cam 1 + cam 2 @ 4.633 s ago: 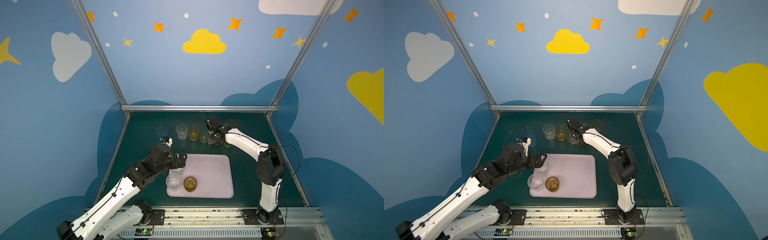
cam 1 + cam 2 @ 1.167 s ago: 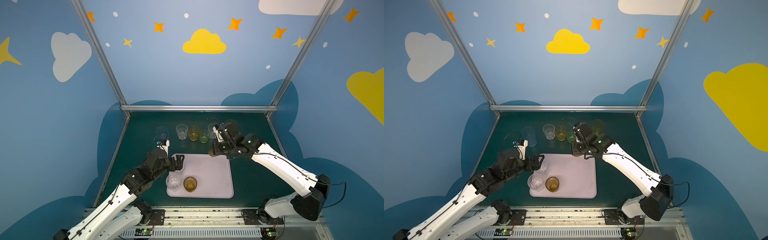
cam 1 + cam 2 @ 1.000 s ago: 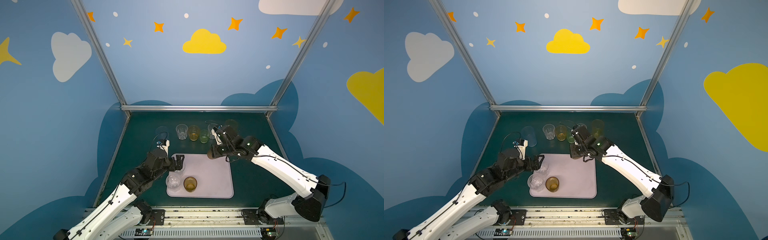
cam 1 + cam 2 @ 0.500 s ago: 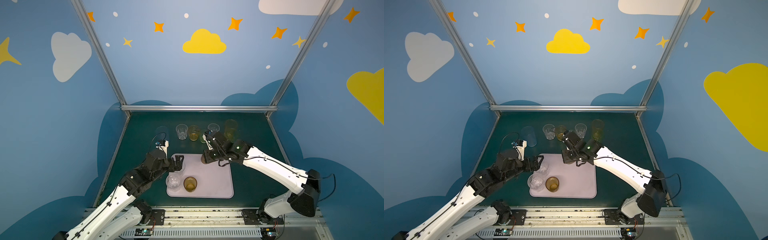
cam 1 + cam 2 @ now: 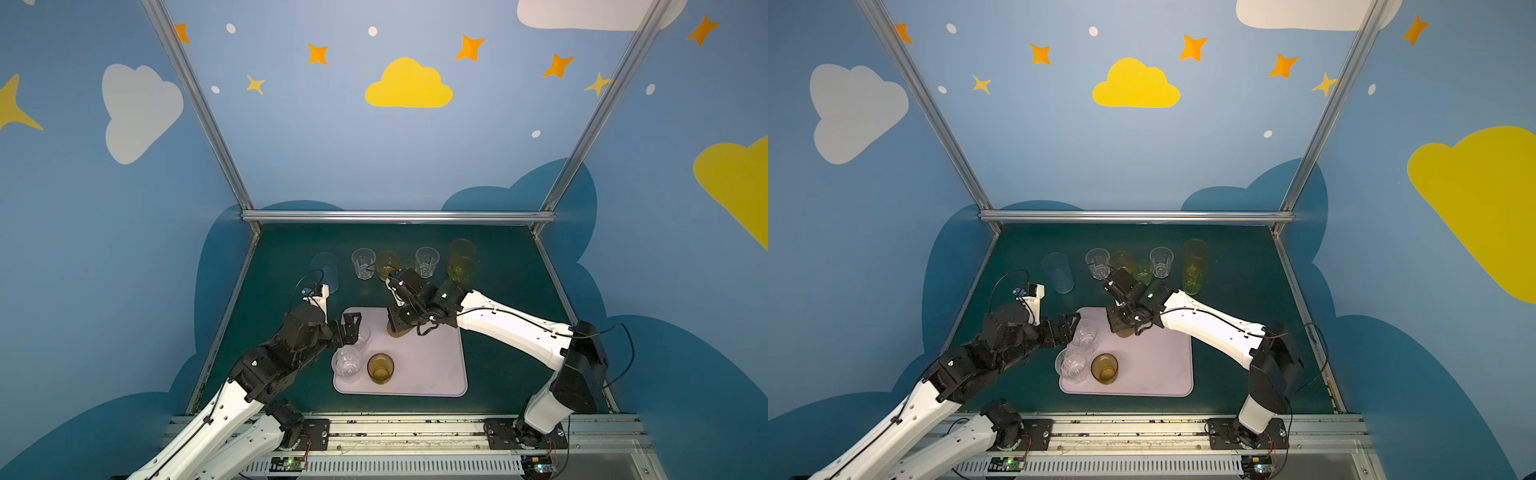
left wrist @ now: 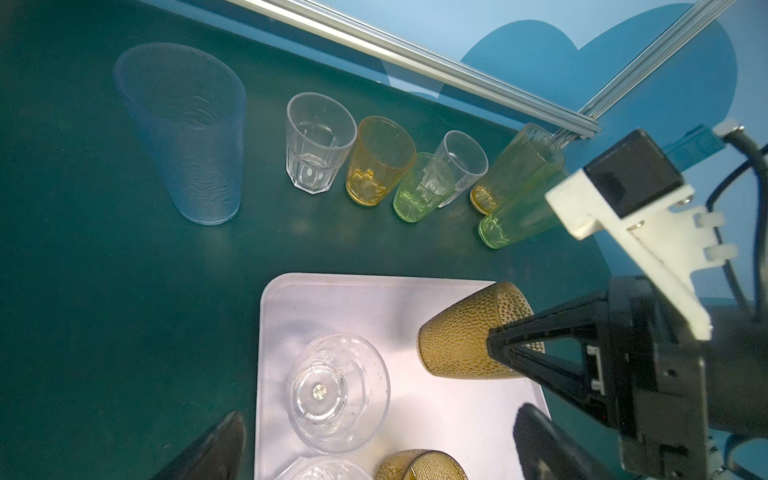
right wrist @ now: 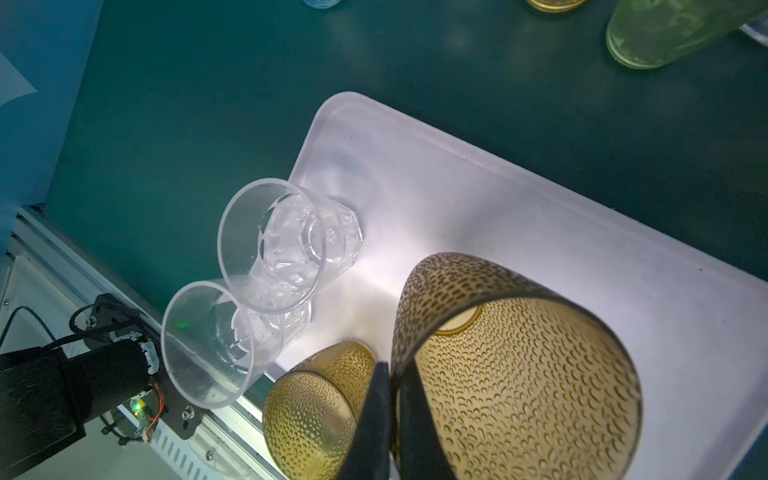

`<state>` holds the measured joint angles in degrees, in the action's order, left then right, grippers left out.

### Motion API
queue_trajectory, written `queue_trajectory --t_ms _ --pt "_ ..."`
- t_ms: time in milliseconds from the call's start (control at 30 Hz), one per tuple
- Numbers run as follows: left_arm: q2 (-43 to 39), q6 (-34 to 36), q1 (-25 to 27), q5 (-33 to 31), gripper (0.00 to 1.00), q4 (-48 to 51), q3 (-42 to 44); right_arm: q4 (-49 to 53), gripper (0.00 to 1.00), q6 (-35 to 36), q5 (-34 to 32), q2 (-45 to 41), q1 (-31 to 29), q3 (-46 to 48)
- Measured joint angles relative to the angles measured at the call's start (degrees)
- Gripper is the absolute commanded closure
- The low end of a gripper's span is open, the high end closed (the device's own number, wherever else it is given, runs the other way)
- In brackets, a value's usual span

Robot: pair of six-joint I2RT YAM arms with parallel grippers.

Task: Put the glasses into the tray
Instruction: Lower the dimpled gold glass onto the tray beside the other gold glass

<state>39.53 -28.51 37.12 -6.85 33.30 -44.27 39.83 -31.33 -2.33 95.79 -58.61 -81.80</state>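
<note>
My right pincer (image 7: 394,376) was clamped tight on the rim of a dimpled amber glass (image 7: 519,365), one finger inside the wall and one outside. The glass hung tilted over the far middle part of the tray (image 5: 432,374); I could not tell whether its base touched the tray. My left pincer (image 5: 352,329) was spread wide and held nothing, its fingertips just beside a clear faceted glass (image 5: 363,334) that stood upright in the tray's far left corner. Nearer to me, a second clear glass (image 5: 347,365) stood by the tray's left edge, with another amber glass (image 5: 380,368) just to its right.

Beyond the tray, a row of glasses stood along the far side of the desk (image 5: 507,270). From left to right they were a tall pale blue glass (image 5: 325,270), a clear tumbler (image 5: 363,264), an orange glass (image 5: 387,264), a small green glass (image 5: 1142,271) and another clear tumbler (image 5: 427,262). At the right end a tall orange glass (image 6: 515,166) stood just beside a tall yellow-green glass (image 6: 519,220).
</note>
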Motion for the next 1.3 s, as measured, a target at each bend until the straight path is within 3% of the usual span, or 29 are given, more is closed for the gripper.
queue_trajectory --t_ms 433,1300 --pt "-1.8 -0.7 0.0 -0.9 0.0 0.4 1.1 -0.1 1.0 -0.2 0.3 6.8 -0.8 -5.0" --pt "-3.3 -0.9 0.0 -2.7 0.0 0.4 2.3 0.8 1.0 -1.4 1.6 8.5 -2.9 -5.0"
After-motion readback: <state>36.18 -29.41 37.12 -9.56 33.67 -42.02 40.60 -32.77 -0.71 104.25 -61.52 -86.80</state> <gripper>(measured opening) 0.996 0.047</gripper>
